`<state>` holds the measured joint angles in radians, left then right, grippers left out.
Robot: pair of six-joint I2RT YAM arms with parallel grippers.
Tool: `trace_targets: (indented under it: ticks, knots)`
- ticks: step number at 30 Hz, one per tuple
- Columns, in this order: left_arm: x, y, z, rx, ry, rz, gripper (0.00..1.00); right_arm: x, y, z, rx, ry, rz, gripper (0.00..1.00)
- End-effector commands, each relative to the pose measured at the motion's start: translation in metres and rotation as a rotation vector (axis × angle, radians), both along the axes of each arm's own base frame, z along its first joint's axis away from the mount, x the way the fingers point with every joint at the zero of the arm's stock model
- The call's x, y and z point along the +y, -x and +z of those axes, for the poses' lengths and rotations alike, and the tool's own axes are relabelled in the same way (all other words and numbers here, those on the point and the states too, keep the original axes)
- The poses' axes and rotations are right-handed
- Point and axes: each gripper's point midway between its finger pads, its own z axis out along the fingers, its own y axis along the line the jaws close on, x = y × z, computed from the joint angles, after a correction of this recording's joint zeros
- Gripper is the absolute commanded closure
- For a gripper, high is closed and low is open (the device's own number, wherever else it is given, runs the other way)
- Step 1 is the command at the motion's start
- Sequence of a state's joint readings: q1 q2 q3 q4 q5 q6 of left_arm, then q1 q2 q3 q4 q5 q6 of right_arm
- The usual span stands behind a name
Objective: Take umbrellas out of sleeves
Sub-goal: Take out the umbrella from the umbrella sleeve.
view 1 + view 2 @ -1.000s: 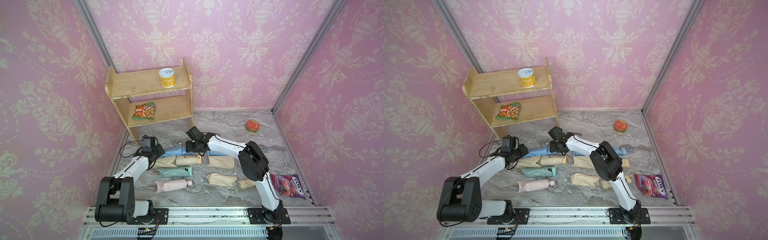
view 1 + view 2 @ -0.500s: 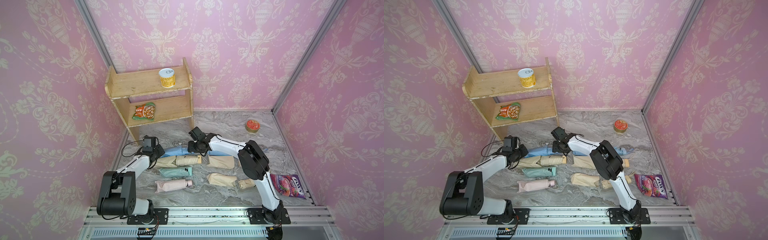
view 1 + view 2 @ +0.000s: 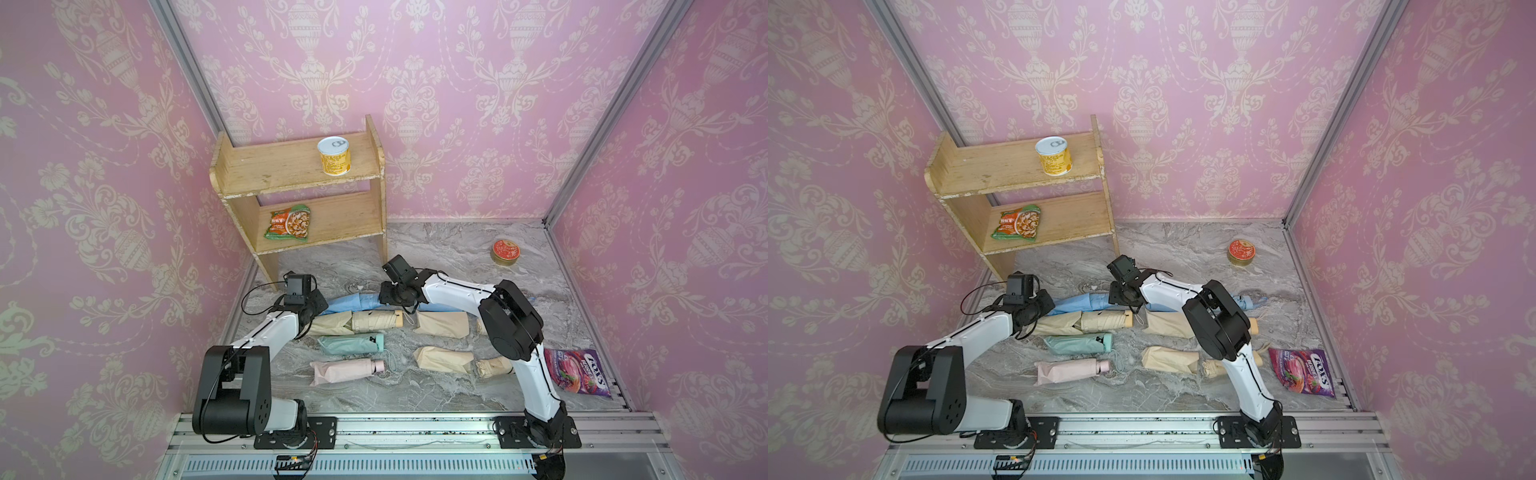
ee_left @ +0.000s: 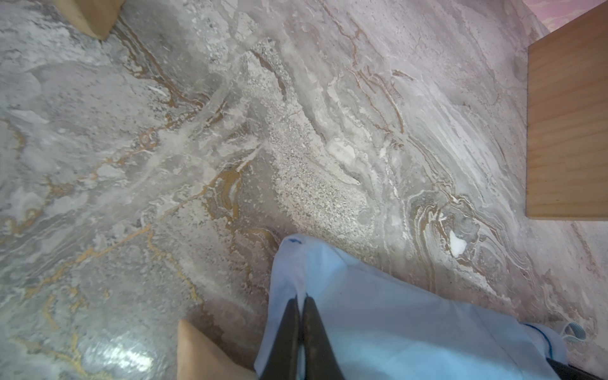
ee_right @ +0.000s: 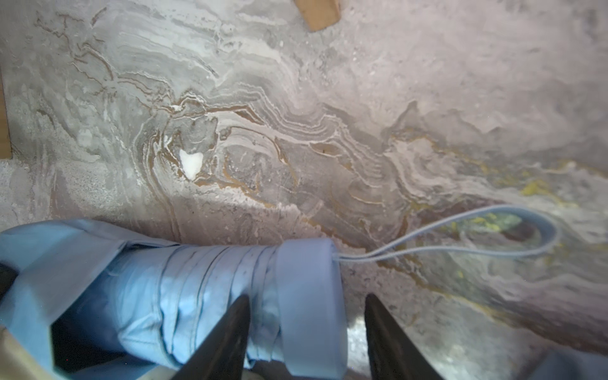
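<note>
A light blue sleeve [image 3: 353, 301] lies at the back of the marble floor, with a pleated light blue umbrella [image 5: 197, 289] sticking out of its mouth. My left gripper [image 4: 301, 297] is shut on the sleeve's [image 4: 378, 312] flat closed end. My right gripper [image 5: 306, 296] stands open, its fingers on either side of that umbrella's handle [image 5: 309, 263]; a thin strap [image 5: 460, 237] trails from the handle. In both top views the grippers [image 3: 322, 305] [image 3: 390, 297] sit at opposite ends of this sleeve [image 3: 1079, 301]. Beige [image 3: 374, 321], mint [image 3: 351, 344] and pink [image 3: 340, 371] umbrellas lie in front, each partly sleeved.
A wooden shelf [image 3: 299, 199] at the back left carries a yellow can [image 3: 333, 156] and a snack packet [image 3: 289, 223]. A red tin [image 3: 505, 252] sits at the back right, a purple candy bag [image 3: 579, 372] at the front right. More beige sleeves [image 3: 442, 324] [image 3: 442, 359] lie under the right arm.
My left gripper has closed on the light blue sleeve's end. My right gripper's jaws have narrowed a little around the umbrella handle.
</note>
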<state>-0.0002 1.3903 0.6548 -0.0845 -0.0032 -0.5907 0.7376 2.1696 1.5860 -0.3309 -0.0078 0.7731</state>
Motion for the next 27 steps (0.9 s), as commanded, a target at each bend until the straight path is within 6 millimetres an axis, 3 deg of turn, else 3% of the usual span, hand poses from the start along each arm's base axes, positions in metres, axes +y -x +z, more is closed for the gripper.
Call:
trace_targets:
  ticks: [1,5,7,8,15,20,27]
  knots:
    - [0.017,0.006,0.01,0.0,-0.067,0.036,0.9,-0.026,0.007,-0.012,0.034,0.075,-0.06,0.44]
    - [0.024,0.006,0.02,-0.03,-0.073,0.064,0.82,-0.025,0.005,-0.004,0.025,0.059,-0.063,0.44]
    - [0.023,0.007,0.023,-0.039,-0.064,0.066,0.66,-0.022,0.004,0.005,0.011,0.041,-0.059,0.44]
    - [0.022,0.006,0.026,-0.045,-0.059,0.062,0.64,-0.02,0.003,0.01,0.003,0.028,-0.054,0.44]
    - [0.013,0.013,0.057,-0.113,0.007,0.058,0.49,-0.009,0.005,0.072,-0.098,-0.063,-0.016,0.37]
    - [0.002,0.032,0.067,-0.12,0.079,0.056,0.44,-0.005,0.03,0.105,-0.156,-0.071,0.047,0.32]
    - [-0.016,0.072,0.061,-0.086,0.099,0.031,0.36,-0.008,0.084,0.114,-0.181,-0.033,0.134,0.27]
